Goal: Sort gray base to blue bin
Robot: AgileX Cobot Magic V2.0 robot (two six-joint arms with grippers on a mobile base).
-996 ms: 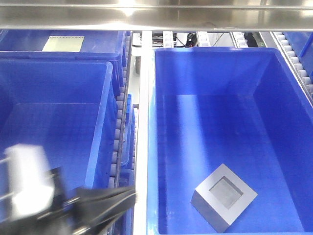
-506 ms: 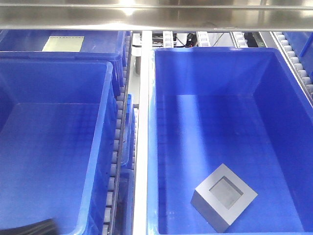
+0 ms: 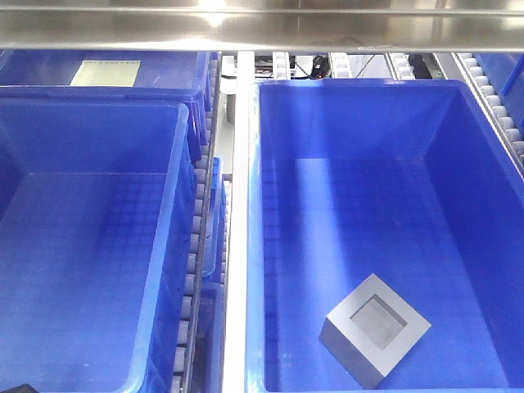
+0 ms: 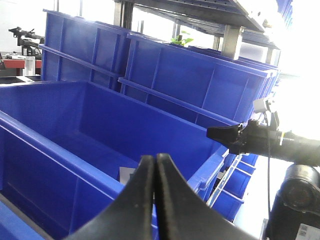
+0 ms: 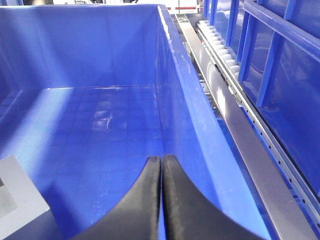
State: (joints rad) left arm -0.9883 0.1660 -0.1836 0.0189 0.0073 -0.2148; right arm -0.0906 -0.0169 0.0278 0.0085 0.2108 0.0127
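Matte gray cube-like base (image 3: 375, 330) sat lower right of frame on the floor of the deep bright-blue plastic bin (image 3: 254, 246), square recess facing up, rotated diagonally. Left gripper (image 4: 154, 165) and right gripper (image 5: 161, 165) fingers were pressed together, holding nothing.

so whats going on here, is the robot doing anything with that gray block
Nothing is holding it right now. The matte gray cube-like block with a square recess lies on the floor of the large bright-blue plastic bin on the right, recess up. The left gripper and the right gripper are both shut and empty; the right one sits outside that bin, in front of its near edge.
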